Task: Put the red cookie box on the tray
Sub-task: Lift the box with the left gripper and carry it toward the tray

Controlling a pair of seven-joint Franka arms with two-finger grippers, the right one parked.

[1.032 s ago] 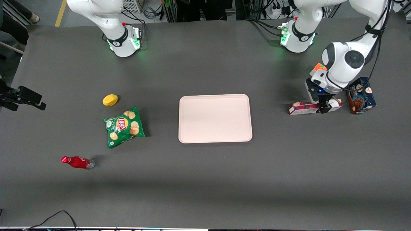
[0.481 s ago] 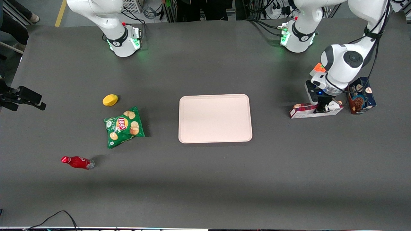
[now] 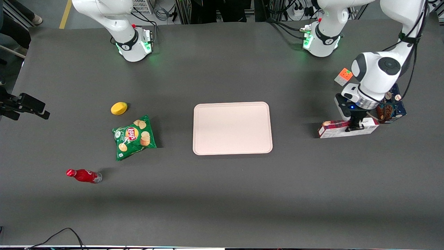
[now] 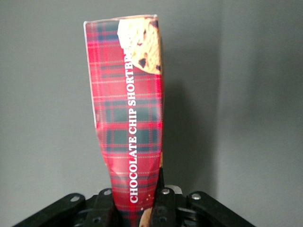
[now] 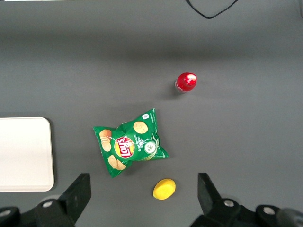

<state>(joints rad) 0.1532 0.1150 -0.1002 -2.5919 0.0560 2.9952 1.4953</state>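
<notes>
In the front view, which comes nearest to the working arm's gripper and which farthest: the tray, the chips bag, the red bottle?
The gripper is shut on the red cookie box, toward the working arm's end of the table.
1. Tray: mid-table, nearest.
2. Chips bag: toward the parked arm's end.
3. Red bottle: farthest, nearer the front camera than the bag.

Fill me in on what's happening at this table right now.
The left arm's pincer is shut on the red cookie box, toward the working arm's end of the table. In the wrist view the box sits clamped between the fingers. The tray has nothing on it yet. A blue-and-brown cookie box stands beside the pincer.
</notes>
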